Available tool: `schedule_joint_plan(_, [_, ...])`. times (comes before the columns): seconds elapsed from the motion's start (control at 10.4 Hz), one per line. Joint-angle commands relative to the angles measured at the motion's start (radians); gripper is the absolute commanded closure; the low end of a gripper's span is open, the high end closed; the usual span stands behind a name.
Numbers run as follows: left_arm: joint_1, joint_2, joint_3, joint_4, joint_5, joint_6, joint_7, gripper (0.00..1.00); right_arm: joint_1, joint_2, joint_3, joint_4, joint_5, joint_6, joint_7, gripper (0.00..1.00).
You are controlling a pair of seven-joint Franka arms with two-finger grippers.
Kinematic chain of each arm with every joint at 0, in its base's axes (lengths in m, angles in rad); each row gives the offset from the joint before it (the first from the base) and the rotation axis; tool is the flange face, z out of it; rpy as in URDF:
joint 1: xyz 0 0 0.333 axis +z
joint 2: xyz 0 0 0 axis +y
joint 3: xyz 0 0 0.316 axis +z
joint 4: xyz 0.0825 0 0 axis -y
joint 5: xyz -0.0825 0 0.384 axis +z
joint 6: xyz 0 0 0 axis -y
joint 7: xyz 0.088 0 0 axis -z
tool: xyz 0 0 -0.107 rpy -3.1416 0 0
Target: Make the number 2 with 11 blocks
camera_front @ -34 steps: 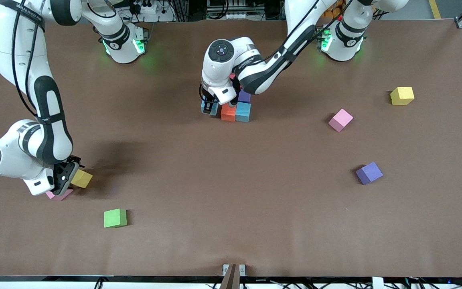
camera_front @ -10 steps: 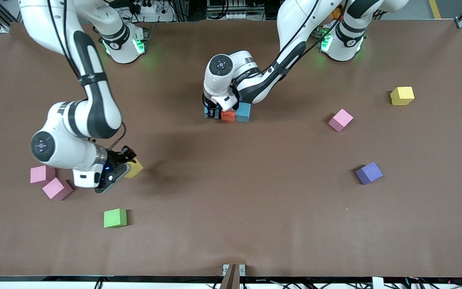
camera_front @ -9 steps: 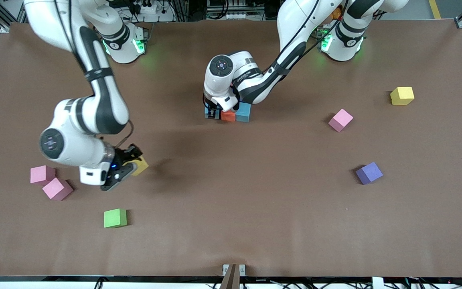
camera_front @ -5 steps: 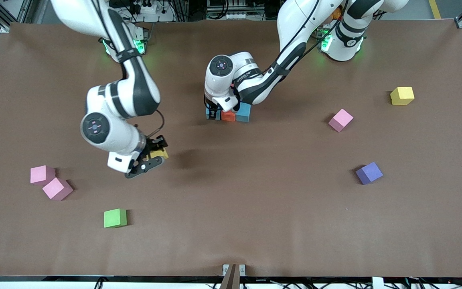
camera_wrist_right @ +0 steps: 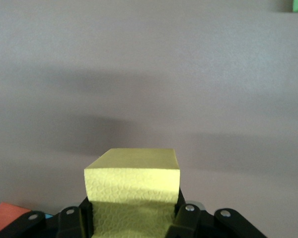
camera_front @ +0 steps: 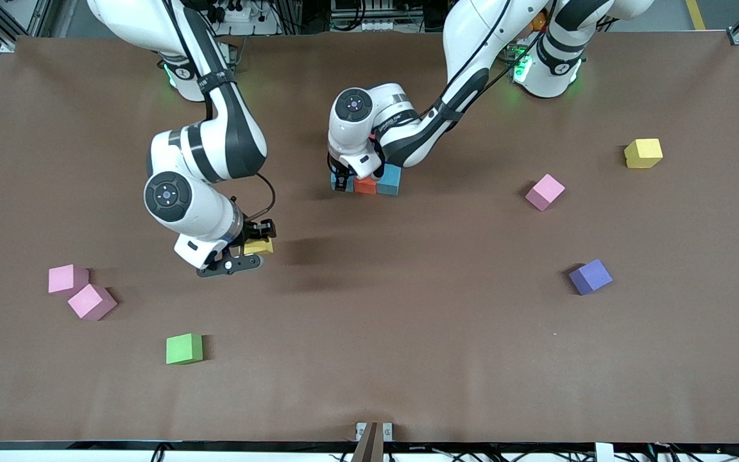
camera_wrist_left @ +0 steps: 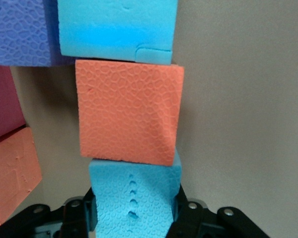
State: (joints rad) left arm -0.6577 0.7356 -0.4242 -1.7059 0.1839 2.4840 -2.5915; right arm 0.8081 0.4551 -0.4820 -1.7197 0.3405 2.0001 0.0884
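My left gripper (camera_front: 342, 182) is shut on a light blue block (camera_wrist_left: 134, 198) that rests on the table at the end of a row. The row continues with an orange block (camera_wrist_left: 126, 116) and another light blue block (camera_wrist_left: 116, 27). Purple (camera_wrist_left: 20, 32), crimson (camera_wrist_left: 2, 104) and orange (camera_wrist_left: 12, 171) blocks lie beside the row. In the front view the row (camera_front: 365, 186) shows partly under the left arm. My right gripper (camera_front: 255, 249) is shut on a yellow block (camera_wrist_right: 134, 191) and holds it above bare table, toward the right arm's end from the row.
Loose blocks lie on the brown table: two pink (camera_front: 68, 279) (camera_front: 92, 301) and a green (camera_front: 184, 348) toward the right arm's end; a pink (camera_front: 545, 191), a purple (camera_front: 591, 276) and a yellow (camera_front: 643, 153) toward the left arm's end.
My right gripper has lifted the yellow block from beside the two pink blocks and carried it toward the row. My left gripper has stayed on the light blue block.
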Motion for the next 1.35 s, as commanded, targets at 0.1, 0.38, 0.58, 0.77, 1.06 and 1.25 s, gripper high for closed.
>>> schedule_joint_plan(0.1, [0.004,-0.002,-0.002,-0.009,0.031,0.010,-0.022,0.51,0.049,-0.010,-0.007,-0.020,0.005,0.054,0.134,0.63])
schedule_joint_plan(0.38, [0.010,-0.002,-0.002,-0.015,0.031,0.010,-0.021,0.00,0.056,-0.006,-0.007,-0.024,0.011,0.086,0.184,0.63])
schedule_joint_plan(0.58, [0.010,-0.002,-0.002,-0.015,0.031,0.010,-0.019,0.00,0.086,-0.004,-0.007,-0.038,0.049,0.107,0.232,0.63])
schedule_joint_plan(0.77, [0.010,-0.007,-0.004,-0.015,0.031,0.006,-0.019,0.00,0.109,-0.003,-0.007,-0.076,0.055,0.173,0.269,0.64])
schedule_joint_plan(1.06, [0.013,-0.019,-0.010,-0.014,0.031,-0.017,-0.019,0.00,0.115,0.004,-0.006,-0.090,0.098,0.189,0.281,0.64])
schedule_joint_plan(1.25, [0.012,-0.022,-0.013,-0.015,0.060,-0.025,-0.012,0.00,0.120,0.007,-0.004,-0.092,0.112,0.200,0.304,0.64])
